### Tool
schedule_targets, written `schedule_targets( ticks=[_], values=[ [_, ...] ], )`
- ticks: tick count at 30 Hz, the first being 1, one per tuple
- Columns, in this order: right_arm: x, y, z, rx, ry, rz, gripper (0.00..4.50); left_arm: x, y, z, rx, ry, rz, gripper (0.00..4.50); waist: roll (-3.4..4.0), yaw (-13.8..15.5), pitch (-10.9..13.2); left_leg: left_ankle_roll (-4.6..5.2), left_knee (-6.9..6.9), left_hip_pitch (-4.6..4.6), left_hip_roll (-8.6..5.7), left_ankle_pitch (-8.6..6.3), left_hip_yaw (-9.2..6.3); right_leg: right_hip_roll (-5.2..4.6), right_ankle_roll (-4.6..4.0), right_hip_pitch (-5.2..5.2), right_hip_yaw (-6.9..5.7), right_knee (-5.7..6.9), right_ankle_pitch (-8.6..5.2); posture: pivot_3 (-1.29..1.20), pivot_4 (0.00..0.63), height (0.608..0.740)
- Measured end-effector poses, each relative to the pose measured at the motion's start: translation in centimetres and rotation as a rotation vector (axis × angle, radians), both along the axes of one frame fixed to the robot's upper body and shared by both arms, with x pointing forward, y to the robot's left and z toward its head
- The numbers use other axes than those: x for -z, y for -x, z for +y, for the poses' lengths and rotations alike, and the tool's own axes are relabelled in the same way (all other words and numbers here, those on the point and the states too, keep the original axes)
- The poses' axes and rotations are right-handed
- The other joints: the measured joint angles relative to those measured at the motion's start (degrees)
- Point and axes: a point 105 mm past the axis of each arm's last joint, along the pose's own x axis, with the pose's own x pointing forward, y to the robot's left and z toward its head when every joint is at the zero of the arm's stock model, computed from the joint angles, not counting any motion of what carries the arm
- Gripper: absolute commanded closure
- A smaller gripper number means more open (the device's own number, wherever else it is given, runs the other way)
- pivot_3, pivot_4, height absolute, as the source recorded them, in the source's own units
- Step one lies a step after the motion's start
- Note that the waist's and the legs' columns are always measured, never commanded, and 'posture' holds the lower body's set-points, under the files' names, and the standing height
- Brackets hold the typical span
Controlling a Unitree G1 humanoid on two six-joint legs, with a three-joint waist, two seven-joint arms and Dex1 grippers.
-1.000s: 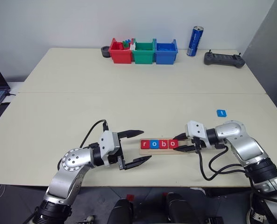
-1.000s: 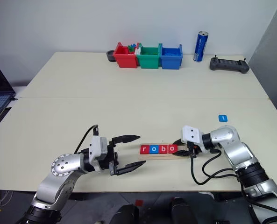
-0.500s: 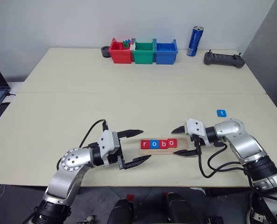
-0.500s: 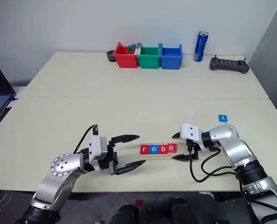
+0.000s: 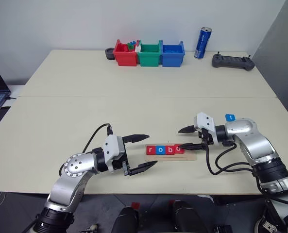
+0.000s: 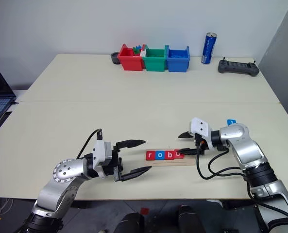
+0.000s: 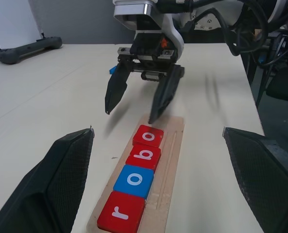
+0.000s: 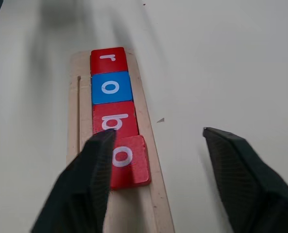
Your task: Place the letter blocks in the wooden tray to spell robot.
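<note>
Tray: your wooden tray (image 5: 172, 156) lies near the worktop's (image 5: 134, 102) front edge, long axis left-right between both grippers.
Blocks: r, o, b, o (image 5: 164, 149) in its groove; last o sits askew; blue t block (image 5: 230, 117) lies apart, right.
Left gripper (image 5: 146, 151): jaws spread wide, empty, pointing right along the tray.
Right gripper (image 5: 184, 138): jaws parted, empty, over the tray's right end.

Bright even indoor light, soft faint shadows, no glare, both wrist views largely sharp

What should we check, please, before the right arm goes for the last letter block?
1. Tiles r, o, b, o sit in the wooden tray: ok.
2. The second o tile lies straight in line: not ok, slightly skewed.
3. Tray end beyond it free for the t: ok.
4. Blue t tile lies on the table, partly behind the right arm: ok.
5. Right gripper open and empty: ok.
6. Left gripper open, beside the tray: ok.
</note>
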Motion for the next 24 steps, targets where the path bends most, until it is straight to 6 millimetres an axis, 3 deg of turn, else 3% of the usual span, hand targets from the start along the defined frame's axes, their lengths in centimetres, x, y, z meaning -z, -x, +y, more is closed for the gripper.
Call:
schedule_targets(
  ticks=[5,6,24],
  values=[
    [0.4,-0.5,0.0,0.019,0.007,-0.028,4.29,0.0,0.0,0.0,0.001,0.0,0.0,0.0,0.0,0.0,0.0,0.0,0.0,0.0,0.0,0.0,0.0,0.0,0.0,0.0,0.0,0.0,0.0,0.0,0.15,0.74],
    [0.5,-0.5,0.0,0.023,0.009,-0.034,4.48,0.0,0.0,0.0,0.001,0.0,0.0,0.0,0.0,0.0,0.0,0.0,0.0,0.0,0.0,0.0,0.0,0.0,0.0,0.0,0.0,0.0,0.0,0.0,0.15,0.74],
    [1.5,-0.1,0.7,-0.032,0.05,-0.062,4.48,0.0,0.1,0.0,0.013,-0.004,0.001,0.0,0.0,0.0,0.0,0.0,0.0,0.0,0.0,0.0,0.0,0.0,0.0,0.0,0.0,0.01,0.0,0.0,0.15,0.74]
  ],
)
